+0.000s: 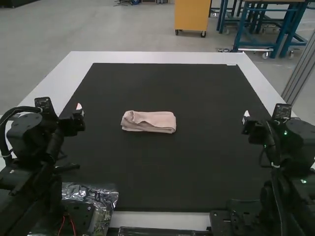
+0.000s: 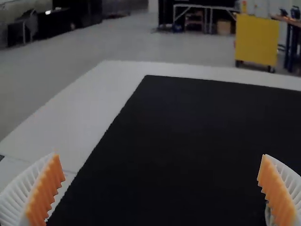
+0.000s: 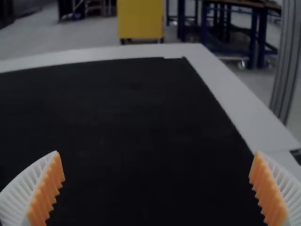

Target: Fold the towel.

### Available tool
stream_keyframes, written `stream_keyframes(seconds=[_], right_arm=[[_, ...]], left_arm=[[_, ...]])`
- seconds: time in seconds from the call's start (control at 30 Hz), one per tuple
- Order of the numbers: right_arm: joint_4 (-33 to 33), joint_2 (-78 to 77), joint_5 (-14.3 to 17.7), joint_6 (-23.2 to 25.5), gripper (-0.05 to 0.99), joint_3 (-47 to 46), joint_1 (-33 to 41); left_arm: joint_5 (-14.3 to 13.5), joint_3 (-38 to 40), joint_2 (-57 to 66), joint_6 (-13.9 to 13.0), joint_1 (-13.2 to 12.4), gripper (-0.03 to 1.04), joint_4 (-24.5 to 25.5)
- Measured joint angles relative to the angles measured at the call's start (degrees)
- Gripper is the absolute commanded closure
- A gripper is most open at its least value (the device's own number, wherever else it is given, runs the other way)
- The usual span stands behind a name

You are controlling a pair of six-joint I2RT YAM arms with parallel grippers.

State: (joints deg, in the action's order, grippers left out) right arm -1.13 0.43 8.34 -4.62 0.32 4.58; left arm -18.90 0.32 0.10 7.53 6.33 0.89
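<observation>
And here's the towel (image 1: 150, 122), pink and folded into a compact oblong, lying on the black mat (image 1: 147, 172), a little left of the mat's middle and nearer its far edge. One end shows a slanting, slightly rumpled fold on top, yet the bundle looks neat, so I'd call this fold finished or very nearly. Over at the mat's left side, the left gripper (image 2: 161, 157) waits with its orange pads (image 2: 44, 193) spread wide, holding nothing; at the mat's right side, the right gripper (image 3: 157, 154) matches it, wide and unladen. Both sit well apart from the towel, probably so the folded layers can lie undisturbed. If there's another move, it's surely just a gentle smoothing of that slanted end; pinch too deeply and the layers could well slip open.
</observation>
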Motion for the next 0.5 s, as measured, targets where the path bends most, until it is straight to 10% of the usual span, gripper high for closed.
stream_keyframes(seconds=[0.5], right_arm=[[0.15, 0.00, -0.83, -0.17, 0.03, 0.00, 0.00]], left_arm=[[-0.50, -0.02, 0.00, 4.59, 0.00, 0.04, 0.17]])
